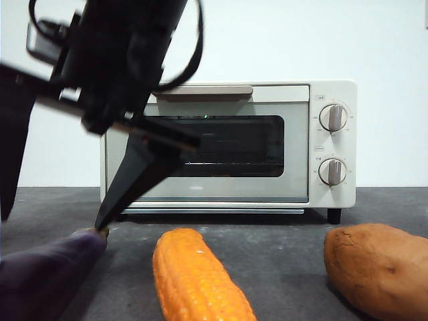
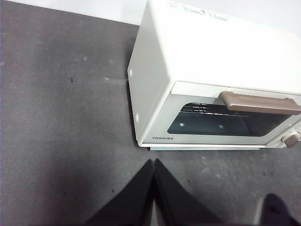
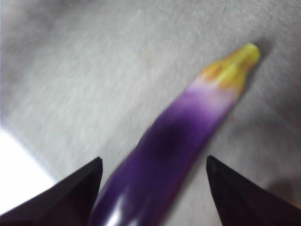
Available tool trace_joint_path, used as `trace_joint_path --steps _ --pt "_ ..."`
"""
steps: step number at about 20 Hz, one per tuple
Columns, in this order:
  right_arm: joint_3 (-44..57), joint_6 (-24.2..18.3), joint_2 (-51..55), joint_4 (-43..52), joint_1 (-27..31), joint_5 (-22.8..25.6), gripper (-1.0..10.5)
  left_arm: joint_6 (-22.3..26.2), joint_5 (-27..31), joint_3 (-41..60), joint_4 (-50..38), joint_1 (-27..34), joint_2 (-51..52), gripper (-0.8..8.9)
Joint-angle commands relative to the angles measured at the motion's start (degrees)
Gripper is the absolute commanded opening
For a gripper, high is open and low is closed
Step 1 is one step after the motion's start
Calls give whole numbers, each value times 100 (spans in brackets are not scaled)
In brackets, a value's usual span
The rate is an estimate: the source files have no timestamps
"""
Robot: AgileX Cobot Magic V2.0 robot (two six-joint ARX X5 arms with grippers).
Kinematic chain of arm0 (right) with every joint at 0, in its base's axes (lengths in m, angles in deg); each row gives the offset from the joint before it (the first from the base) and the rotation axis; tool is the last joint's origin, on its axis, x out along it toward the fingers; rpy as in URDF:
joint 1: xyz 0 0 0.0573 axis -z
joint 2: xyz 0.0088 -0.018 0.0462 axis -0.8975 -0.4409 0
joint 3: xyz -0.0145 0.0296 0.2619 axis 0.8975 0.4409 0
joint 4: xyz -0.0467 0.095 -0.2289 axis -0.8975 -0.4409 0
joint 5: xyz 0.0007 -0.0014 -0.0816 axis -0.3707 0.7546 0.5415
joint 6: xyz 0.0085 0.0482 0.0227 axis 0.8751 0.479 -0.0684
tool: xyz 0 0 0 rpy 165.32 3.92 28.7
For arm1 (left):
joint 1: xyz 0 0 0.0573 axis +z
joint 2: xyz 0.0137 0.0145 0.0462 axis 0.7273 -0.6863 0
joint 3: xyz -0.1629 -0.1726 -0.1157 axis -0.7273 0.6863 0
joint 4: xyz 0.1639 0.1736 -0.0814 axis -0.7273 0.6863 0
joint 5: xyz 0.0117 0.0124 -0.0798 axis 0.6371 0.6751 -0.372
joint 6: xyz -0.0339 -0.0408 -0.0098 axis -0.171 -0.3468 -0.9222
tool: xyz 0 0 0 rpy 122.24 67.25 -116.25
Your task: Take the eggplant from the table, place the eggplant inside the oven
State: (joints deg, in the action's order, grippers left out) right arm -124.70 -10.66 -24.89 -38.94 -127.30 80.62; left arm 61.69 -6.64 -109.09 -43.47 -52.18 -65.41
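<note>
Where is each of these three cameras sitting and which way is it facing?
Front view: low at table height, looking level across the table at the closed oven; the right end effector reaches down by the eggplant.
Left wrist view: on the left arm, looking down at the oven; left end effector shut, empty.
Right wrist view: on the right arm, looking down close at the eggplant; its jaws open on either side.
Shared: front and left wrist show the oven; front and right wrist, the eggplant.

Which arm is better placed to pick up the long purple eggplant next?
The right. Its gripper is open with the long, glossy purple eggplant lying between its jaws on the dark grey table. The left gripper is shut, facing the cream-white toaster oven, whose door is closed.
</note>
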Motion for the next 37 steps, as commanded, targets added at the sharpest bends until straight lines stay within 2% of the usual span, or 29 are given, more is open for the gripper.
trace_joint_path --steps 1,6,11,14,18,22,24,25,26,29,32,35,37 --pt "-168 153 -380 184 -81 -2 359 79 28 -140 -68 -11 -33 6" --pt "-186 275 -756 365 -87 -90 356 79 26 -140 -66 -11 -33 6" --pt "-201 452 -778 400 -98 -127 180 111 28 -140 4 -11 -31 6" --pt "-400 444 -713 262 -90 -177 166 258 33 -140 55 -11 -31 6" --pt "-1272 -387 -544 -1185 -81 -557 166 402 509 -140 17 -11 -31 6" --pt "-2197 -1478 -280 -2868 -87 -466 166 417 570 -140 -262 -11 -48 6" --pt "-2343 -1912 -13 -3565 -94 74 166 389 564 -140 -437 -11 -111 6" --pt "-2343 -2074 173 -3934 -98 490 166 330 546 -142 -511 -11 -186 6" --pt "-2343 -2118 310 -4212 -96 866 166 323 496 -146 -553 -13 -258 6" --pt "-2330 -2135 839 -4802 -96 2396 166 66 85 -162 -815 -55 -625 6" --pt "-2330 -2138 1491 -4802 -94 3340 166 -57 -44 -297 -1058 -407 -1119 6" --pt "-2330 -2140 2153 -4802 -85 4022 166 -81 -42 -601 -1231 -953 -1696 6" --pt "-2330 -2138 2594 -4802 -85 4107 166 -74 -42 -951 -1226 -1359 -2184 6"
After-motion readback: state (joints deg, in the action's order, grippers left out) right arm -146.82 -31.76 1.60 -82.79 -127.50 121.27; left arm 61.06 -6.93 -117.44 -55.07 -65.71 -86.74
